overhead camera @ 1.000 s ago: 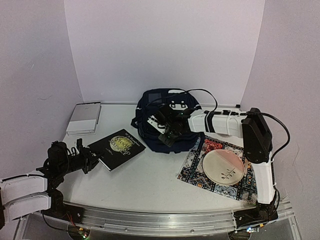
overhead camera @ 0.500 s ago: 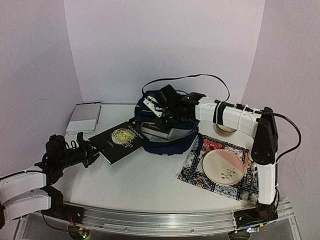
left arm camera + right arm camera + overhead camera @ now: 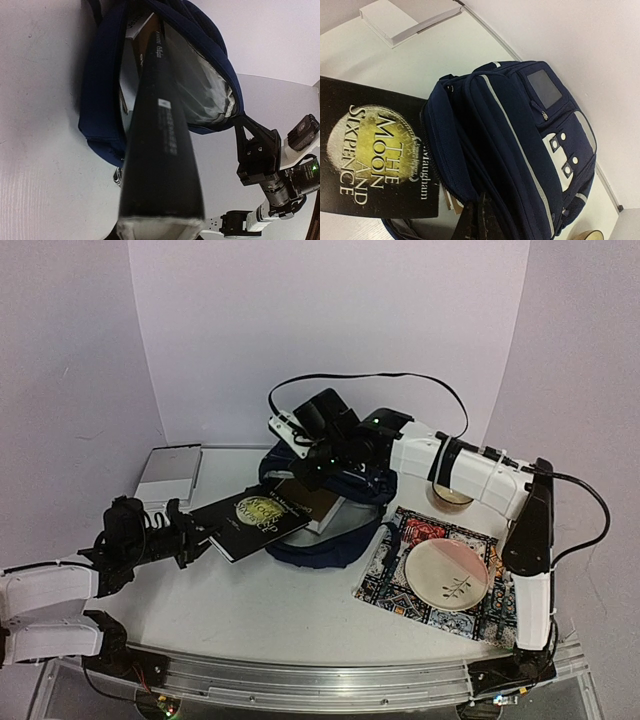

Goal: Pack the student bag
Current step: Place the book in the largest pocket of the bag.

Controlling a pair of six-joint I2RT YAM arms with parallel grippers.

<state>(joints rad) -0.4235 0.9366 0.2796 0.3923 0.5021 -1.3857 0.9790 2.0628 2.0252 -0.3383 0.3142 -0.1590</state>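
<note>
**A:** How far along is the packing?

**B:** I'd say midway. The student bag (image 3: 330, 542) lies on its side at the back of the table. The right gripper (image 3: 477, 215) is closed tight on the upper rim of its main opening, so the navy fabric hangs below those jaws and the mouth gapes toward the left arm.

**A:** And the left arm?

**B:** The left gripper (image 3: 197, 540) is clamped on the near end of a black paperback (image 3: 262, 520), "The Moon and Sixpence". The book runs straight ahead of those jaws, and its far end is just inside the opening. Most of the cover is outside.

**A:** Is anything packed already?

**B:** It looks so. A second, paler book (image 3: 322, 508) sits inside the bag, beside the paperback's far end.

**A:** What's left?

**B:** The paperback needs pushing fully in and letting go. A white book (image 3: 168, 476) lies well off to the far side of the left jaws, untouched. Below the right arm, a plate (image 3: 447, 575) rests on a patterned mat (image 3: 395, 592). I can't tell whether those belong in the bag. The opening is unzipped.
</note>
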